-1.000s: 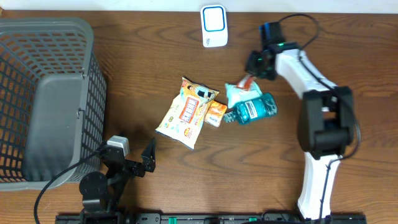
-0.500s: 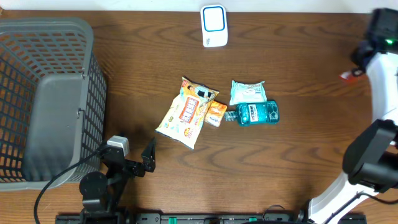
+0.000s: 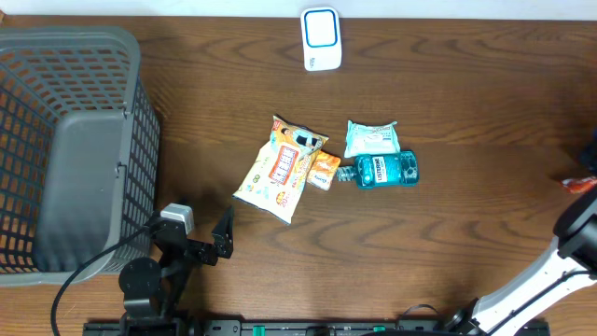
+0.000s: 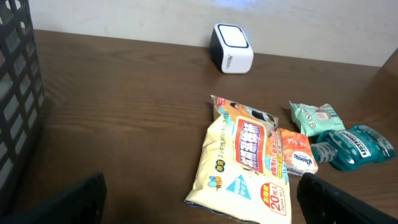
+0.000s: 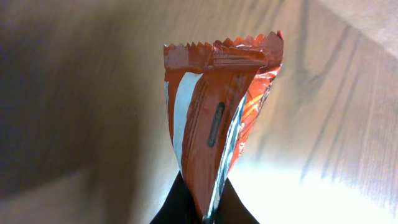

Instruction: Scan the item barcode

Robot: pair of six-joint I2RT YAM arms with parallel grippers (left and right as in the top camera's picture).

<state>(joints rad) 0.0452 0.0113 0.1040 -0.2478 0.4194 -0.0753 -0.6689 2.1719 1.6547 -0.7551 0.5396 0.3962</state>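
Observation:
An orange-red foil snack packet [image 5: 214, 118] hangs pinched by its lower end in my shut right gripper [image 5: 202, 214]. In the overhead view the packet [image 3: 580, 184] shows only as a small red tip at the far right table edge, beside the right arm [image 3: 571, 238]. The white and blue barcode scanner [image 3: 321, 38] stands at the back centre, far from that packet; the left wrist view also shows the scanner [image 4: 232, 48]. My left gripper [image 3: 207, 233] rests at the front left, open and holding nothing, its dark fingertips [image 4: 68, 202] at the bottom corners.
A grey mesh basket [image 3: 65, 56] fills the left side. Mid-table lie a yellow wipes pack [image 3: 280, 170], a small orange pack [image 3: 324, 171], a teal mouthwash bottle [image 3: 382, 170] and a green-white pouch [image 3: 372, 138].
My right arm swung from beside the pouch, below the scanner, out to the far right table edge, carrying the packet with it. The left arm stayed still.

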